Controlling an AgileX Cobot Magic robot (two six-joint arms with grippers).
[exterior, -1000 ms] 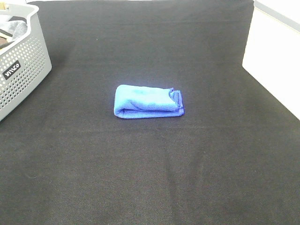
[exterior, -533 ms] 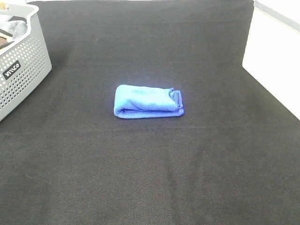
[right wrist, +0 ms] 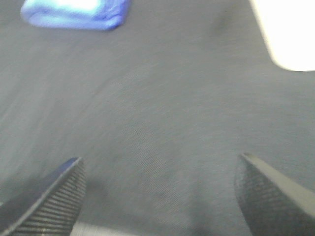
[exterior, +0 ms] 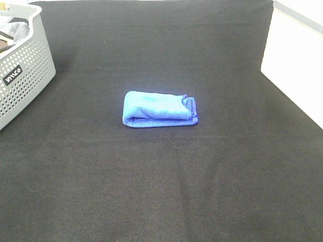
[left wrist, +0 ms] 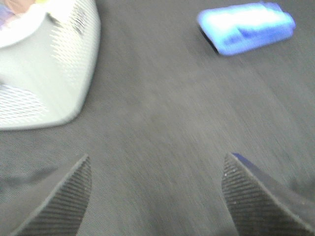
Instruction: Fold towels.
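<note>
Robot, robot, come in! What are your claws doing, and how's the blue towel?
Left gripper open, empty. Right gripper open, empty. Bright blue microfibre towel lies folded on black cloth table, untouched. Grey perforated plastic basket off to the left, nothing blocking.

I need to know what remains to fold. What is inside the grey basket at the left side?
In the grey basket, some grey, cream, brown and yellowish fabric shows above the rim, with something dark beside it. The wall covers everything lower, so how many items are inside cannot be told.
</note>
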